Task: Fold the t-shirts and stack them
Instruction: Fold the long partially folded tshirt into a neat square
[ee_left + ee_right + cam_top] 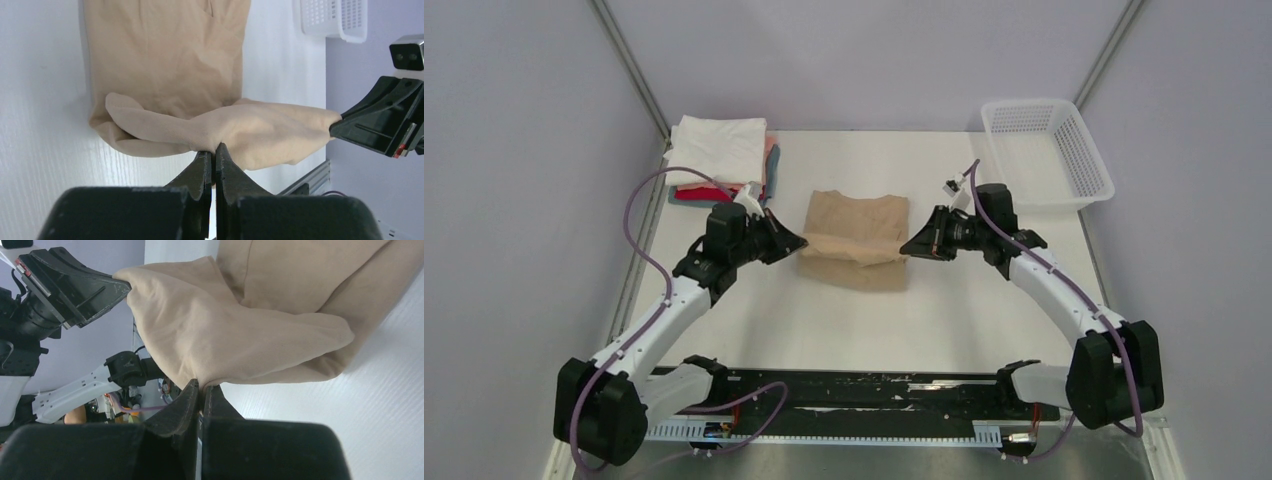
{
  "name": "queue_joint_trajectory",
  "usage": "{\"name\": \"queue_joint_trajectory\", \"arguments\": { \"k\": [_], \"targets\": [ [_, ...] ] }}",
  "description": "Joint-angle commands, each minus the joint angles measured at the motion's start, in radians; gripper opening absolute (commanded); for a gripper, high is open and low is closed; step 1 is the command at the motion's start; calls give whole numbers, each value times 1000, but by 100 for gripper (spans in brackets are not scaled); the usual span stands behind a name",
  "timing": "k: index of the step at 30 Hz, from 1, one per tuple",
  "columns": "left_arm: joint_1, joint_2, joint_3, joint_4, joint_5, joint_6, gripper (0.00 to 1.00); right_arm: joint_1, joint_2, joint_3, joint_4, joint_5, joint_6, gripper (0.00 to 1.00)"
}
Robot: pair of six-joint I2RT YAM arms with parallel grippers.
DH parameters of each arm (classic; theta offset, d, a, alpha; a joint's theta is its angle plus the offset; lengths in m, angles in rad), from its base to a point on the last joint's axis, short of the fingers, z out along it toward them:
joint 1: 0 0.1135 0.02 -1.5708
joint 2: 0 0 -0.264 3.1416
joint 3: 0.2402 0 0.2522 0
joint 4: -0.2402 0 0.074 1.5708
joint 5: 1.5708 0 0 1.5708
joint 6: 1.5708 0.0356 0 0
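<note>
A tan t-shirt (856, 232) lies in the middle of the table, its near edge lifted and doubled over toward the far side. My left gripper (799, 241) is shut on the lifted edge's left corner, and my right gripper (908, 245) is shut on its right corner. The left wrist view shows the tan t-shirt (250, 132) stretched from my left gripper (214, 150) across to the right gripper's fingers (350, 122). In the right wrist view the tan t-shirt (235, 340) hangs between my right gripper (202, 386) and the left gripper's fingers (107, 285). A stack of folded t-shirts (722, 148), white on top, sits at the far left.
A white mesh basket (1049, 152) stands at the far right corner of the table. Purple cables loop from both arms. A black rail (854, 392) runs along the near edge between the arm bases.
</note>
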Motion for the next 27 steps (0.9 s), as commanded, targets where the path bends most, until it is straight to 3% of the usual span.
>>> {"name": "queue_joint_trajectory", "arguments": {
  "k": [1,8,27],
  "targets": [
    [47,85,96,96,32,6,0,-37,15,55,57,-24,-7,0],
    [76,245,194,118,68,14,0,-89,108,98,80,-62,-19,0],
    [119,702,510,147,67,41,0,-163,545,360,167,-84,-29,0]
  ]
}}
